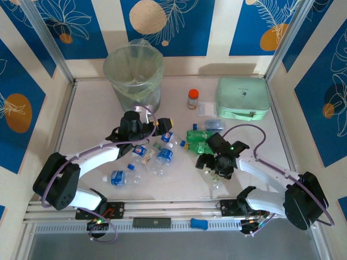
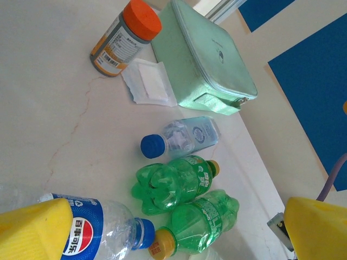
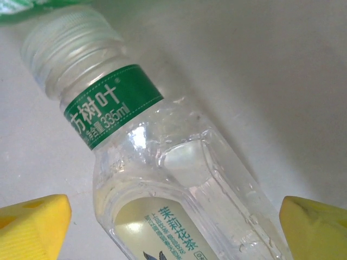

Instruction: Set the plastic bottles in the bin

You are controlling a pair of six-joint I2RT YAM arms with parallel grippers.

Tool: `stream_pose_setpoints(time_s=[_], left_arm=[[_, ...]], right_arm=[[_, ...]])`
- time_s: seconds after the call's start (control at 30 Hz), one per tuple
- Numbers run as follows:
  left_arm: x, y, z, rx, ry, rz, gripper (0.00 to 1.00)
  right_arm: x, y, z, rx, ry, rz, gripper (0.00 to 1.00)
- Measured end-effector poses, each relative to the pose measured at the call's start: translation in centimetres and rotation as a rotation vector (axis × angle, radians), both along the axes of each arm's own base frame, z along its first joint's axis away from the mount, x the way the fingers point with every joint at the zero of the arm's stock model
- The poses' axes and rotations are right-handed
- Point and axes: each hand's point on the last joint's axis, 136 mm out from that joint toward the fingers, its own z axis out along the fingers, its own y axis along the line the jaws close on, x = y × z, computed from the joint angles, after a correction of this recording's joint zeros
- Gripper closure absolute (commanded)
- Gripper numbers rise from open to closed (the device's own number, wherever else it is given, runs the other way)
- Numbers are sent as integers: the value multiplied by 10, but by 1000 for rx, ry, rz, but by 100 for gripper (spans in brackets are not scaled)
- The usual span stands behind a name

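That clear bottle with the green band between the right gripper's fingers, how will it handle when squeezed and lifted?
The clear bottle looks empty apart from droplets inside, so probably very light. Its thin see-through wall may dent under the yellow fingertips. Lying on its side on the table, it could roll or skid if nudged.

Tabletop (image 1: 179, 187) looks like smooth pale stone-effect stuff, with faint veins and a slight sheen. The plastic bottles (image 1: 164, 155) are thin, glossy clear plastic, a bit crinkly, with shiny film labels. The green ones (image 2: 173, 184) are see-through too. The bin (image 1: 130, 89) is cloudy translucent plastic with a filmy clear liner. The mint case (image 2: 200, 59) seems matt and soft-skinned. The jar (image 2: 122, 40) has a ribbed orange plastic cap. Fingers (image 3: 32, 225) on the right hand (image 3: 176, 211) are matt yellow plastic.
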Motion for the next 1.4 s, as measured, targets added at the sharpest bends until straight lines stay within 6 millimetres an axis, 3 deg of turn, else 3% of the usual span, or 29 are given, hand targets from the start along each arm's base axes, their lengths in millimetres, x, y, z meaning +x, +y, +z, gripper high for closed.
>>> stream_pose_setpoints(time_s=[0.43,0.83,1.0,1.13,1.23,1.4], left_arm=[[0,0,0,0,0,0,0],[-4,3,7,-1,-7,4,1],[-5,7,13,0,-24,20,1],[-5,9,14,5,-27,27,1],[-6,10,15,10,-31,25,1],[-8,9,18,4,-39,18,0]], right_arm=[[-6,17,-10,-132,21,129,13],[10,25,-17,-251,10,254,49],[12,33,-15,-251,-2,287,52],[24,48,4,-194,-54,294,53],[42,65,34,-84,-143,280,53],[93,75,88,125,-317,159,53]])
